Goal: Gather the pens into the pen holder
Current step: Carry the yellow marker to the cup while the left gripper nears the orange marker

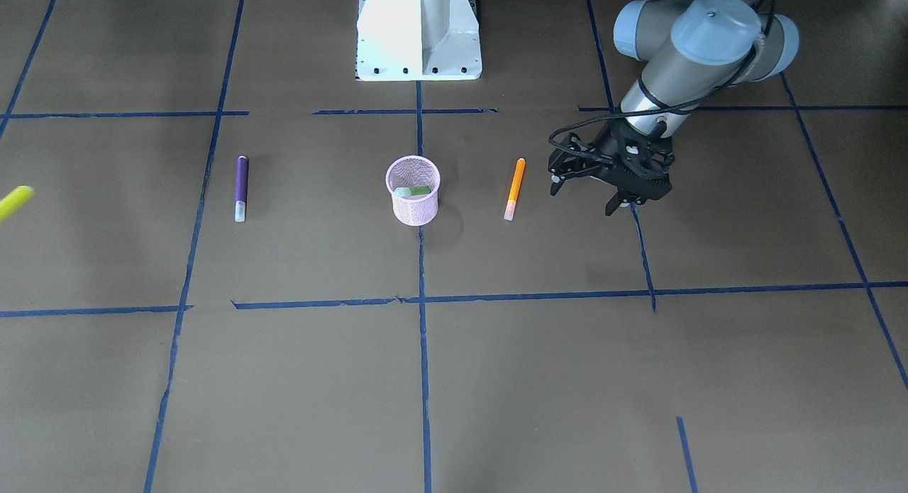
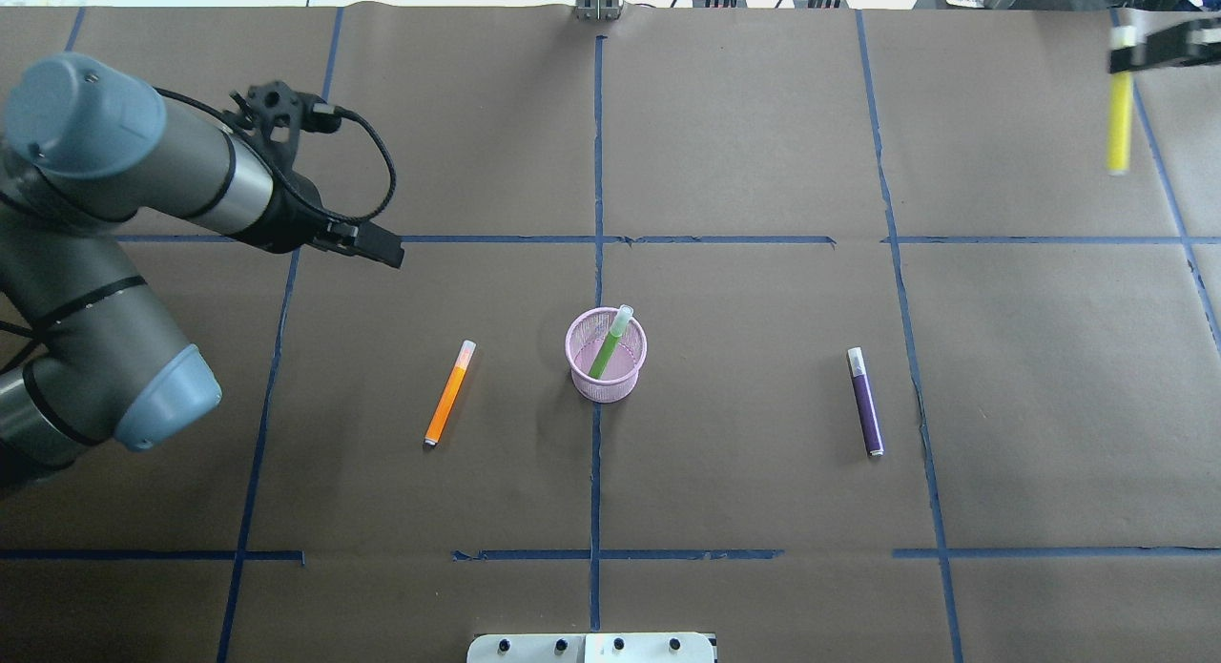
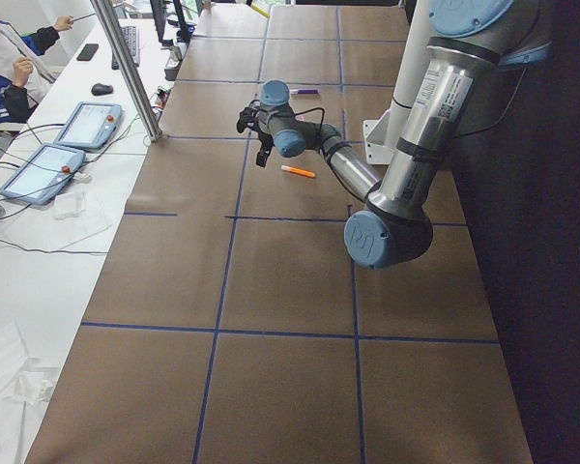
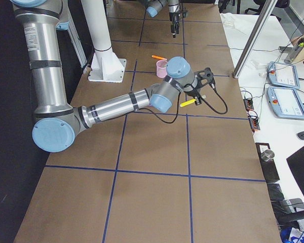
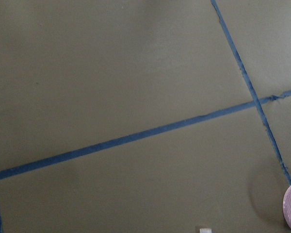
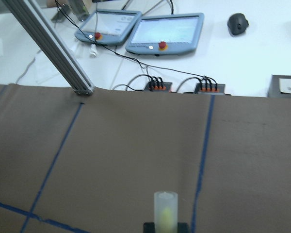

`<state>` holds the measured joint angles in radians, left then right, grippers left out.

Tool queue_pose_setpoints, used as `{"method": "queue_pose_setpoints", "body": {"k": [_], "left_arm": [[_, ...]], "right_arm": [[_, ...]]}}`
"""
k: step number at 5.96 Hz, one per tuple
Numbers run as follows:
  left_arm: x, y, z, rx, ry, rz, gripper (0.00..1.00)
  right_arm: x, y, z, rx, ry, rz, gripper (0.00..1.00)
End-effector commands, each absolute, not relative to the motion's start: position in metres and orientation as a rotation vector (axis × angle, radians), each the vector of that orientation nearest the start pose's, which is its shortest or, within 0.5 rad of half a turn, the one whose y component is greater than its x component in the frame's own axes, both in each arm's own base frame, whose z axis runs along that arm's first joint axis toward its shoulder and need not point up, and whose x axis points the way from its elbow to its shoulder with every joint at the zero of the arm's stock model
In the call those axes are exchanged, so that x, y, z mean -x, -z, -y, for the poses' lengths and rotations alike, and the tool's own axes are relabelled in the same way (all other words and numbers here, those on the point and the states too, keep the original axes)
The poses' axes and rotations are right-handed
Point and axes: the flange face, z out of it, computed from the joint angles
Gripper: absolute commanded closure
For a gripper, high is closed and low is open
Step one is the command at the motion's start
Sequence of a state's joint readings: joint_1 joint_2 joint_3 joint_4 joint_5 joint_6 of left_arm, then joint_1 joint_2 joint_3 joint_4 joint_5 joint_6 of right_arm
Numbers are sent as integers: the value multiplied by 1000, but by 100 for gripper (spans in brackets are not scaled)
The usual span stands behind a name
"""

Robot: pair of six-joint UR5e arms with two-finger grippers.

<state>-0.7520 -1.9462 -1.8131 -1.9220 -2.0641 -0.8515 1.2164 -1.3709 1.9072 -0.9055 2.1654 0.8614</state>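
My right jaws clamp a yellow pen (image 2: 1118,119) over the far right corner of the worktop (image 2: 744,148), and the overhead view cuts them half off. My left jaws gape empty near the orange pen. The orange pen (image 2: 447,394), the pen holder (image 2: 610,388) with the green pen (image 2: 605,350) leaning inside, and the purple pen (image 2: 866,401) line the middle.

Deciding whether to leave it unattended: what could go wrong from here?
The green pen leans across the cup, so the yellow pen in the right gripper may hit it or tip the cup. The open left gripper hovers near the orange pen beside the cup; both grippers could crowd there.
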Motion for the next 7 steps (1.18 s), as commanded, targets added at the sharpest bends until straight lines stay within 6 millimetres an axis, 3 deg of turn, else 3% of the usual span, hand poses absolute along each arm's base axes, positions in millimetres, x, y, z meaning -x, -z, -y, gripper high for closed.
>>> {"method": "queue_pose_setpoints", "body": {"k": [1, 2, 4, 5, 7], "left_arm": [[-412, -309, 459, -274, -242, -981, 0], [-428, -312, 451, -277, -255, -966, 0], [-438, -320, 450, -258, -261, -953, 0], [-438, -320, 450, -259, -261, -954, 0], [-439, -320, 450, -258, -263, -955, 0]], "right_arm": [[223, -225, 504, -792, -90, 1150, 100], [288, -198, 473, -883, -105, 1144, 100], [352, -165, 434, -944, -108, 1171, 100], [395, -164, 410, -971, -113, 1138, 100], [455, -157, 407, -992, -67, 1086, 100]]}}
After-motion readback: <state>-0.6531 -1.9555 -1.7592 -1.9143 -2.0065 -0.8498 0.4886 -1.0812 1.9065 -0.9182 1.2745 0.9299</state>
